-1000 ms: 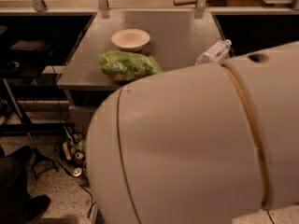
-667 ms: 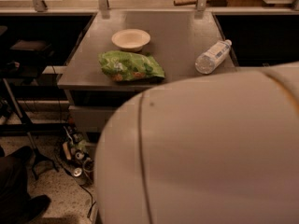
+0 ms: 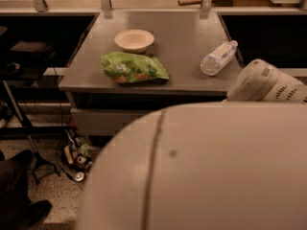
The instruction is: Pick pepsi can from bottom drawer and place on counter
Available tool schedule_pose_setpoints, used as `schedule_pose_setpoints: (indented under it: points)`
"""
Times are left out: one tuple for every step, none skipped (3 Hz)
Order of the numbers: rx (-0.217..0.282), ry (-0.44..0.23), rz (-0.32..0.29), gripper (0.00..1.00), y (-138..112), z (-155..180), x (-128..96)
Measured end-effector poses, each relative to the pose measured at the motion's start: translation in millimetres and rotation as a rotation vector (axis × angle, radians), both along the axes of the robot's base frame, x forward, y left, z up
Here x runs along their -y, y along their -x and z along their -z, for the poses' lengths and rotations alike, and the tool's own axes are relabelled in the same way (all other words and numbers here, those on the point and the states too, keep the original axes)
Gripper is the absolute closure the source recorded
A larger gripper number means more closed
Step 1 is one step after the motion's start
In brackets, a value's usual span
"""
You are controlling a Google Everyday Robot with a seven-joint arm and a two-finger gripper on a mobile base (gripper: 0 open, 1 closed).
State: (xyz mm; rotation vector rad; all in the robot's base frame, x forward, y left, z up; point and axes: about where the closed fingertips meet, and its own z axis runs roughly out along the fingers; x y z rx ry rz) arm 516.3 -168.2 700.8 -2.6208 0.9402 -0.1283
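Camera view: the big beige rounded arm shell [image 3: 201, 171] has sunk lower in frame over the last second. It used to cover the front right corner of the flat grey metal desk [image 3: 187, 32]; now it fills only the lower right, and a white vented arm joint [image 3: 266, 80] has appeared at right centre. Reads as the arm lifting, so probably past the approach. The gripper is out of sight, somewhere behind or below the shell, so I cannot tell the state of the jaws. The dark blue pepsi can is not visible: not on the desk, likely low behind the arm. The bottom drawer is hidden too, only a grey drawer front [image 3: 96, 121] shows under the desk edge at left centre. On the desk: cream round bowl [image 3: 134, 40] upper centre, crumpled green snack bag [image 3: 134, 68] just in front of it, clear plastic water bottle [image 3: 218, 58] lying upper right near the edge. The placement area is partly taken, and the bottle is nearest the arm. Brownish cans in floor cables [image 3: 79, 162] lower left are distractors.
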Motion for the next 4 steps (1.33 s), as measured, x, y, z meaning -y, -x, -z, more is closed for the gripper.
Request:
schedule_pose_setpoints:
  points:
    - [0.043, 0.029, -0.026, 1.0, -8, -40, 10]
    - [0.05, 0.034, 0.011, 1.0, -1, -45, 27]
    - [0.05, 0.034, 0.012, 1.0, -1, -45, 27]
    - [0.05, 0.034, 0.012, 1.0, -1, -45, 27]
